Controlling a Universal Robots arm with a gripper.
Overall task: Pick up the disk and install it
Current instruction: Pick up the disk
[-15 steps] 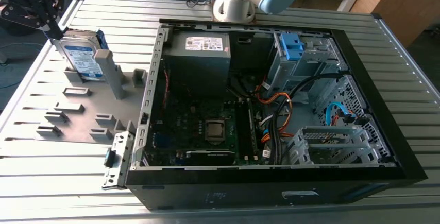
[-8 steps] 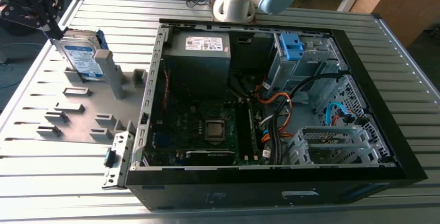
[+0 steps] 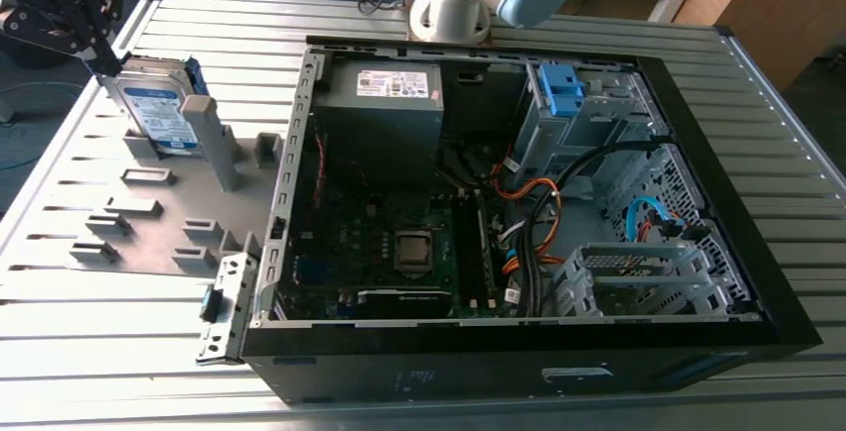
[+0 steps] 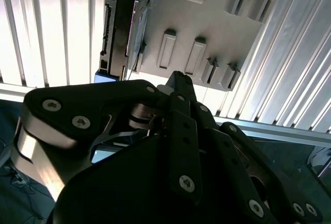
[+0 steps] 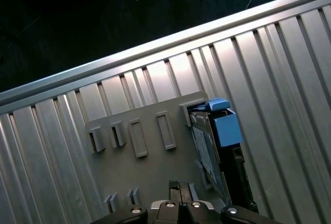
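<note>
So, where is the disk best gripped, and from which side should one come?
Grip the disk at its upper edge, across the two flat faces, coming from above. It stands on edge in the holder, and a post stands before its labelled face, so probably only the top is free.
</note>
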